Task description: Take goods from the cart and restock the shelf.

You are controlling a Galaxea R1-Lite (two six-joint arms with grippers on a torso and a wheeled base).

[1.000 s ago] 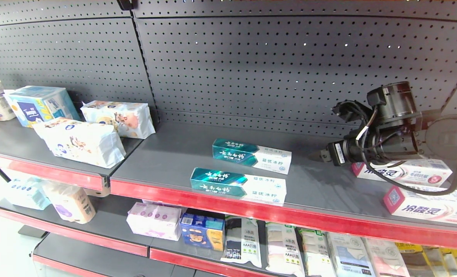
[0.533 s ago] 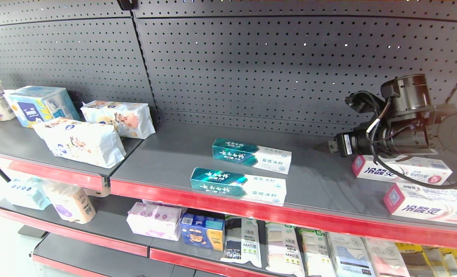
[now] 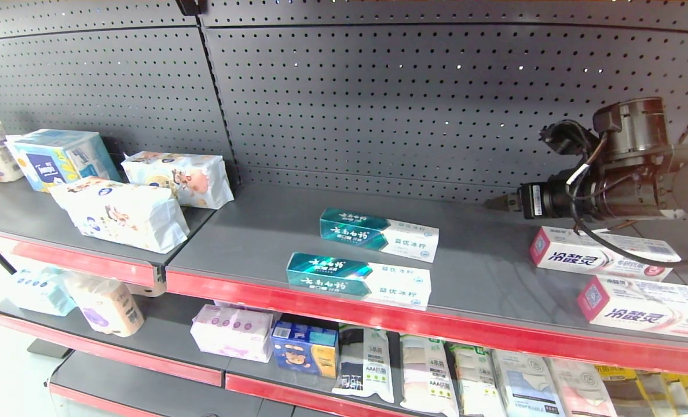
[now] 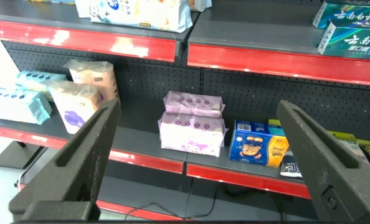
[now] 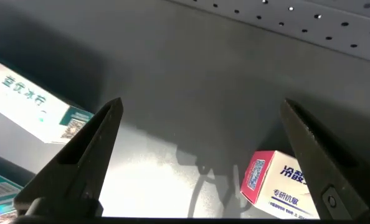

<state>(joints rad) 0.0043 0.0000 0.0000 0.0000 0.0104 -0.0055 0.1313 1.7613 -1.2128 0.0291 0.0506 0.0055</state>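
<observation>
Above your shelf [image 3: 483, 272], right tool [image 3: 499, 202] wide open, empty, near pink box [image 3: 602, 255], left tool [image 4: 199, 106] likewise open, empty

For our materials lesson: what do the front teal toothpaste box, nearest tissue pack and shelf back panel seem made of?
Front teal toothpaste box: likely glossy cardboard, crisp edges, sheen. Nearest tissue pack: seemingly thin plastic film, wrinkled. Back panel: probably matte painted metal, regular perforations.
</observation>
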